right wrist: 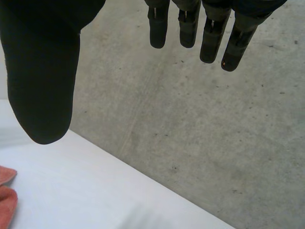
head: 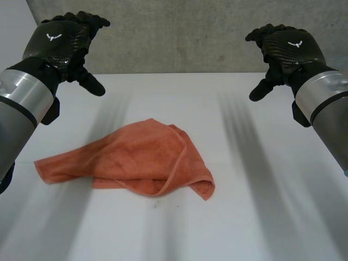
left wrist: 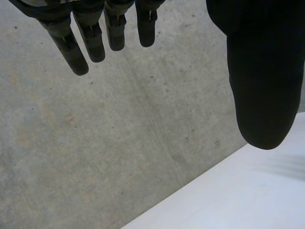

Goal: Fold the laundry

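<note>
Fingers [left wrist: 90, 40] of our left hand [head: 60, 41] hang straight and spread, holding nothing, and those of our right hand [head: 288, 46] do the same. We hold both hands raised above the far part of the white bench [head: 272, 217], well apart from each other and facing the grey concrete wall [head: 190, 32]. We judge this a ready pose that leaves the cloth in plain sight from above. Our salmon-orange terry towel [head: 141, 163] lies rumpled on the bench between the hands and nearer to us, touched by neither. One corner trails out toward our left side, and an edge is doubled over toward our right. No fold is made yet, and we judge the towel needs spreading flat first.
</note>
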Motion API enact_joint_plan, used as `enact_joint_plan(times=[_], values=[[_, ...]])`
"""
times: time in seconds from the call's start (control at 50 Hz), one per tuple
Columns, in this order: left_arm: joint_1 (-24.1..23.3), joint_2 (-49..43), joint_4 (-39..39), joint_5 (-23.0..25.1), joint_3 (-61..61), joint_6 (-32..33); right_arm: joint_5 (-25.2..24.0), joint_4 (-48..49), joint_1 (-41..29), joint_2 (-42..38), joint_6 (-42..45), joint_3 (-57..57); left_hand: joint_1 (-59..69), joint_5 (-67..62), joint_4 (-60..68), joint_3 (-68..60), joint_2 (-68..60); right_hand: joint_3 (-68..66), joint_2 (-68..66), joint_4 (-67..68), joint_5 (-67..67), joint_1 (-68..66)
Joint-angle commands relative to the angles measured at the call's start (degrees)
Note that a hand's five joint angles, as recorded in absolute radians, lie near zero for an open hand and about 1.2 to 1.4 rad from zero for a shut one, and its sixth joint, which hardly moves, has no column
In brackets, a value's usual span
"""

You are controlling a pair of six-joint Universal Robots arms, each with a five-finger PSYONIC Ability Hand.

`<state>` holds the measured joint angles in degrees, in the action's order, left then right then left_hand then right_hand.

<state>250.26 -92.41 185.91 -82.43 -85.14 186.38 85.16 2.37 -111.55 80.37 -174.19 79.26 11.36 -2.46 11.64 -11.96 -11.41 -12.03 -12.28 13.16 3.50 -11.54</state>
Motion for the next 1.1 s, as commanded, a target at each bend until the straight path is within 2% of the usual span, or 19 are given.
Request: enact_joint_plan(times=[0.02, 0.14, 0.3, 0.48, 0.58, 0.7, 0.8, 0.88, 0.92, 0.94, 1.0, 1.1], values=[[0.06, -1.1, -0.98, 0.34, 0.76, 0.57, -2.36, -1.05, -0.07, -1.35, 4.99, 0.11, -0.31, 1.41, -0.58, 0.91, 0.36, 2.03, 2.28, -3.16, -3.5, 1.54], [0.14, -5.14, -3.53, 0.6, 2.52, 2.58, -2.8, -7.37, -1.82, -5.04, 10.89, -0.42, 1.38, -0.27, 1.1, -0.78, -1.33, 2.03, 2.28, -3.16, -3.5, 1.54], [-0.47, -11.9, -4.77, 1.21, 2.52, 10.4, -2.37, -12.04, -10.44, -10.93, 10.28, -0.25, 1.04, 0.06, 0.76, -0.44, -0.99, 2.03, 2.28, -3.16, -3.5, 1.54], [-1.79, -25.44, -4.33, 8.07, 7.97, 14.36, -2.01, -8.97, -11.32, -16.64, -2.19, 2.22, 1.71, -0.61, 1.43, -1.11, -1.66, 2.03, 2.28, -3.16, -3.5, 1.54], [-1.88, -32.47, -4.76, 8.42, 11.4, 18.31, -2.01, -6.16, -11.49, -20.07, -7.9, 3.27, 2.22, -1.12, 1.94, -1.62, -2.17, 2.03, 2.28, -3.16, -3.5, 1.54], [-1.96, -37.84, -4.77, 8.95, 12.11, 24.2, -2.01, -1.76, -12.11, -23.15, -9.23, 3.18, 3.89, -2.79, 3.62, -3.29, -3.84, 2.03, 2.28, -3.16, -3.5, 1.54], [-1.88, -40.12, -4.68, 8.86, 13.07, 24.91, -2.01, 1.75, -15.09, -25.26, -9.15, 2.48, 15.3, -14.2, 15.02, -14.7, -15.25, 2.03, 2.28, -3.16, -3.5, 1.54], [-1.88, -40.74, -4.59, 8.51, 13.42, 24.91, -1.84, 4.39, -16.24, -27.01, -8.97, 1.95, 33.43, -32.33, 33.16, -32.83, -33.38, -14.49, -14.23, 13.35, 13.02, -14.98], [-1.88, -40.48, -4.15, 8.42, 13.42, 24.74, -1.4, 6.06, -16.42, -28.24, -8.88, 1.34, 59.96, -58.86, 59.68, -59.36, -59.91, -32.81, -32.55, 31.67, 31.34, -33.3], [-1.88, -40.22, -4.06, 8.42, 13.42, 24.74, -1.22, 6.5, -16.42, -28.6, -8.71, 1.08, 65.74, -64.64, 65.47, -65.14, -65.69, -40.7, -40.45, 39.57, 39.23, -41.19], [-1.96, -39.43, -3.19, 8.16, 13.25, 24.56, -0.78, 7.03, -16.33, -29.48, -8.53, 0.2, 68.64, -67.54, 68.36, -68.04, -68.59, -65.6, -65.34, 64.46, 64.13, -66.09], [-2.23, -34.42, -1.51, 4.3, 11.49, 24.12, 2.11, 6.86, -15.71, -27.47, -8.44, -3.14, 68.64, -67.54, 68.36, -68.04, -68.59, -67.97, -67.72, 66.84, 66.5, -68.46]])
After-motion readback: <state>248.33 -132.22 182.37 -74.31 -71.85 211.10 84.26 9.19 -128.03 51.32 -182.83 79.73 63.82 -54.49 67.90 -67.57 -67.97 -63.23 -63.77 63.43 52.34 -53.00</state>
